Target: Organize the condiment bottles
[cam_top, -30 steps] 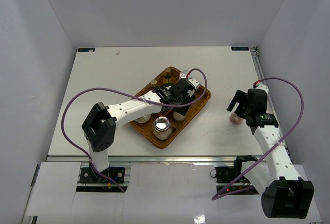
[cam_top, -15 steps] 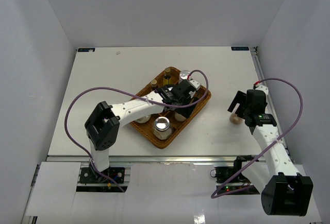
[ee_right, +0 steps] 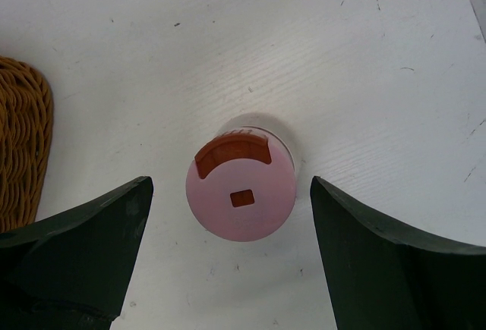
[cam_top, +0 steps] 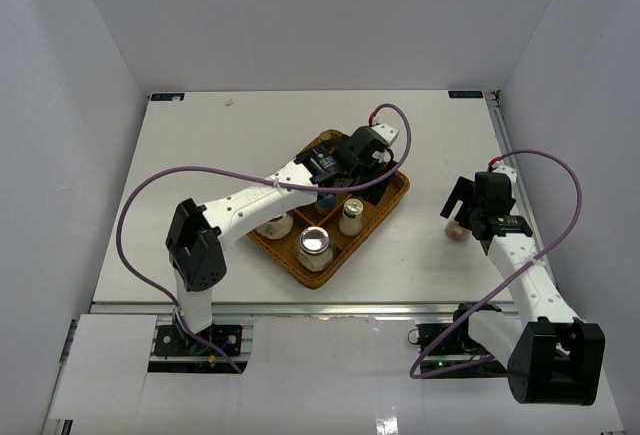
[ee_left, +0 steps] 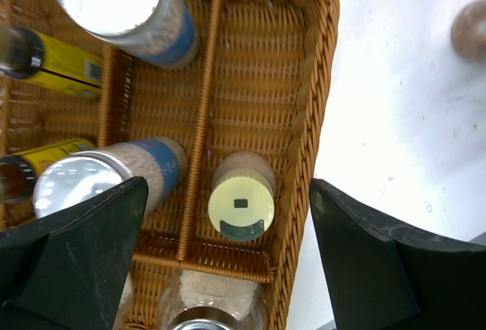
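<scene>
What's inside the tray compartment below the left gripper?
One yellow-capped bottle, upright and alone there. A finger hides the tray's neighbouring corner, so its contents cannot be seen.

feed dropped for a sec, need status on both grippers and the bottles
Left gripper open over yellow-capped bottle, upright in woven tray. Right gripper open over pink-capped bottle on table, outside tray. No obstruction seen.

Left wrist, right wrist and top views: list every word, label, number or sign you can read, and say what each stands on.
No text is readable in any view.
On the two dark bottles: yellow labels, any print too blurred.
On the silver-capped cylinders: blue bands, no lettering visible.
On the pink-capped bottle: faint marks by the rim, unreadable.
On the table: blue stickers at its far corners, too small.
</scene>
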`<move>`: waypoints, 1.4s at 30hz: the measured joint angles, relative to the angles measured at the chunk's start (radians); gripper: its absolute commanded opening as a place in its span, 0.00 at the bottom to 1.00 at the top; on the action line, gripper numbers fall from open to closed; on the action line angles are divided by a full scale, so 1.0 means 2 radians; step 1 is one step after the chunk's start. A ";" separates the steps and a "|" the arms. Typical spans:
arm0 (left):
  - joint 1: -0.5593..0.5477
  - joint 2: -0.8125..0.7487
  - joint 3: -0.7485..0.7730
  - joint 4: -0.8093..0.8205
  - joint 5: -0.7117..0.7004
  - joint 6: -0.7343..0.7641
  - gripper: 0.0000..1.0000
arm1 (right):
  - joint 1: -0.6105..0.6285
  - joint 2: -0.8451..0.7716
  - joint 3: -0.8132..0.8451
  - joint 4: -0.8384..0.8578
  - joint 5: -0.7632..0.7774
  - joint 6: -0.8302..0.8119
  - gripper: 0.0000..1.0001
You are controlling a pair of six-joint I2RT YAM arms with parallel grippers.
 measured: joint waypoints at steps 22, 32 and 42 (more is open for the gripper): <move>0.006 -0.350 -0.052 0.010 -0.178 -0.016 0.98 | 0.000 0.019 0.008 0.003 0.005 -0.022 0.09; 0.006 -0.415 -0.131 0.031 -0.208 -0.018 0.98 | 0.075 0.017 0.115 -0.022 0.003 -0.045 0.08; 0.006 -0.413 -0.161 0.037 -0.205 -0.015 0.98 | 0.212 0.091 0.187 0.003 0.002 -0.052 0.08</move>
